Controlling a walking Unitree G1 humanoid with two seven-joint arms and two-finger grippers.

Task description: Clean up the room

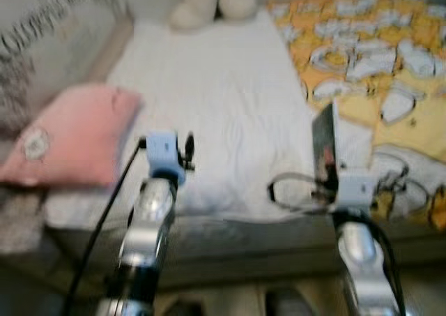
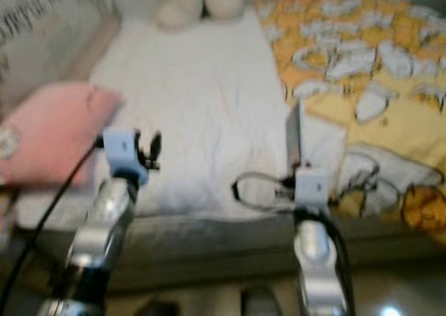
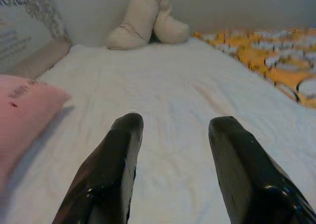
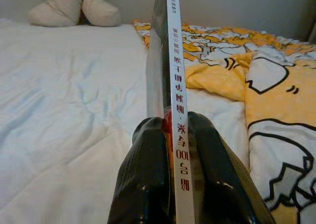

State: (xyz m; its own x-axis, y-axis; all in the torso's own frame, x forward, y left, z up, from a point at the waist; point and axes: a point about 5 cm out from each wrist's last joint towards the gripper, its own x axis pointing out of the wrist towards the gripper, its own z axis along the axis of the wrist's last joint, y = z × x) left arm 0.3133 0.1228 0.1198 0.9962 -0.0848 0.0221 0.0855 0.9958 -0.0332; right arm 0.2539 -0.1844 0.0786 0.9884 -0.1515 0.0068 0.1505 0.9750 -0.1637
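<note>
The right hand (image 4: 176, 130) is clenched on a thin book (image 4: 170, 61), its two black fingers (image 4: 148, 169) pressing the covers from either side while the white spine with red and dark printed characters faces the wrist camera. The book stands upright on edge in the grip, reaching away from the fingertips. In the head views the same book (image 1: 325, 143) rises from the right hand above the near part of the bed, over the line where the white sheet meets the yellow blanket. A loop of black cable (image 1: 293, 190) hangs beside the right wrist.

The left hand (image 3: 175, 130) is released: its two black fingers (image 3: 116, 159) stand well apart with nothing between them, pointing over the white sheet (image 3: 163, 90). In the head views the left hand (image 1: 187, 151) hovers above the near edge of the bed, just beside a pink pillow (image 1: 70, 134) that lies on the robot's left side of the mattress.

The yellow blanket (image 4: 247, 70), printed with white cartoon figures outlined in black, covers the right side of the bed and lies rumpled. At the far end of the sheet, against the wall, rests a beige plush toy (image 3: 145, 19). A pale cushion with dark lettering (image 1: 42, 44) leans at the far left, behind the pink pillow. The head views are blurred.
</note>
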